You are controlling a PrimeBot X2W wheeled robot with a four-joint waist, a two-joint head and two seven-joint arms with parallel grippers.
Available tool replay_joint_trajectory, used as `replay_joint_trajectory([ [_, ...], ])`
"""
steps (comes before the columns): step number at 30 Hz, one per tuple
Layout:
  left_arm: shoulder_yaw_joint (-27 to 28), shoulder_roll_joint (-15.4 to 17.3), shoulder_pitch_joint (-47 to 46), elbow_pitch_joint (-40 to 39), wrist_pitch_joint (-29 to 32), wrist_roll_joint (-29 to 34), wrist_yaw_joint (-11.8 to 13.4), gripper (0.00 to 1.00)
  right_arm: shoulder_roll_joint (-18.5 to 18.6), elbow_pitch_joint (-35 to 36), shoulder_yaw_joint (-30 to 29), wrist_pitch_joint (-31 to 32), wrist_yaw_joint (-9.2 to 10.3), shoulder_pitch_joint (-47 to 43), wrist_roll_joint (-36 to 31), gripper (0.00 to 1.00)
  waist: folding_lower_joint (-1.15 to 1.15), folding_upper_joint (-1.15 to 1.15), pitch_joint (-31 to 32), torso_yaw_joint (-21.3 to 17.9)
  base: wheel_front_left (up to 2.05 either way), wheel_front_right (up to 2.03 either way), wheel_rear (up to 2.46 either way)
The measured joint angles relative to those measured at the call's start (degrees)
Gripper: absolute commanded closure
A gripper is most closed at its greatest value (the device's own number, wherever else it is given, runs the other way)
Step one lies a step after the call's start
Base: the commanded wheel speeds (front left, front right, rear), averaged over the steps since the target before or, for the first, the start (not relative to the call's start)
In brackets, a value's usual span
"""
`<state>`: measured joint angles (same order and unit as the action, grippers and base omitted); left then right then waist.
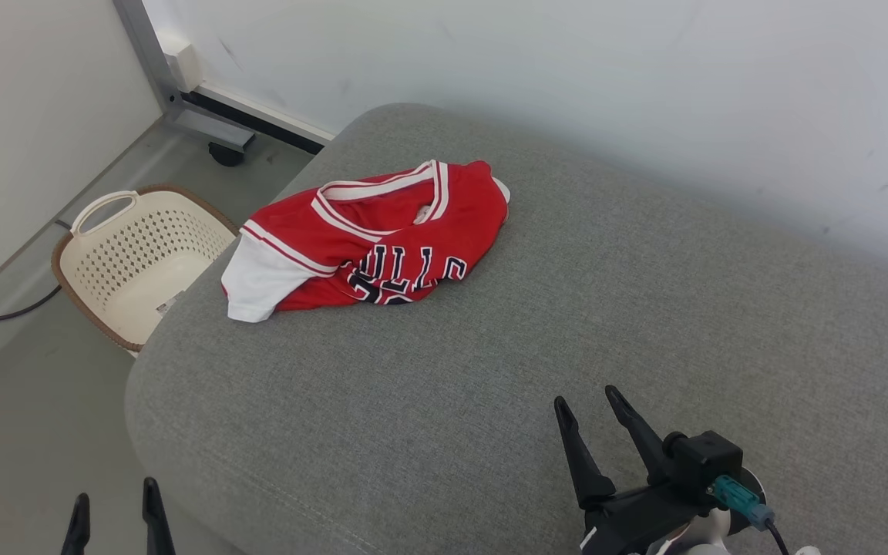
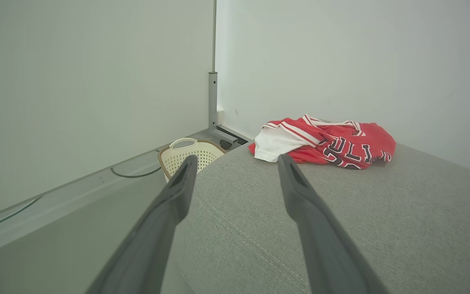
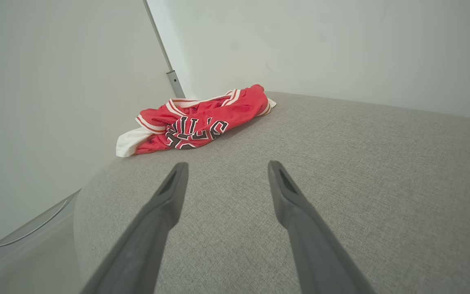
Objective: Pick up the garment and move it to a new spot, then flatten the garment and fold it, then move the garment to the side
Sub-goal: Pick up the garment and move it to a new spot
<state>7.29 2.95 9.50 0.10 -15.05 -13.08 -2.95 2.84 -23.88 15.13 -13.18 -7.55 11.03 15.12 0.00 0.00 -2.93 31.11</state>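
A crumpled red jersey [image 1: 371, 243] lies on the far left of the grey cushioned seat [image 1: 567, 308], above a cream basket [image 1: 105, 202] on the floor. Nearer, the left tool [image 1: 115, 490] and right tool [image 1: 586, 395] hover spread wide, holding nothing.

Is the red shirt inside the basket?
No, the red shirt lies crumpled on top of the grey cushion, while the basket stands on the floor beside it.

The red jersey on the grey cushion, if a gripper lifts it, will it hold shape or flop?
Likely floppy: the red jersey lies crumpled in soft folds. Probably light, being thin cloth. It may drag on the textured grey cushion.
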Motion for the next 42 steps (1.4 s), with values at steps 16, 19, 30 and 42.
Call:
replay_joint_trajectory([
  [16,-10.9,2.2,-20.2,20.0,3.4,0.1,-4.1,0.00,0.0,3.1,-5.3,0.2,0.00,-2.9,-3.4,0.00,0.00,0.00,-1.5,-1.1,0.00,0.00,0.00],
  [19,-12.0,2.7,-28.5,26.1,4.9,-1.8,-4.2,0.00,0.3,6.3,-6.1,2.1,0.00,-3.9,-5.2,0.00,0.01,0.01,-2.5,-1.7,0.00,0.00,0.00],
  [30,-17.1,10.0,-52.6,42.3,17.3,-11.9,-4.5,0.00,4.2,22.0,-4.9,10.3,0.00,-2.7,-8.3,0.00,0.01,0.01,-8.5,-8.8,0.00,0.00,0.00],
  [42,-24.2,16.6,-64.2,53.4,22.6,-18.1,-4.5,0.00,6.2,32.9,-5.7,13.7,0.00,-3.0,-9.2,0.00,0.02,0.02,-20.8,-18.3,0.00,0.00,0.00],
])
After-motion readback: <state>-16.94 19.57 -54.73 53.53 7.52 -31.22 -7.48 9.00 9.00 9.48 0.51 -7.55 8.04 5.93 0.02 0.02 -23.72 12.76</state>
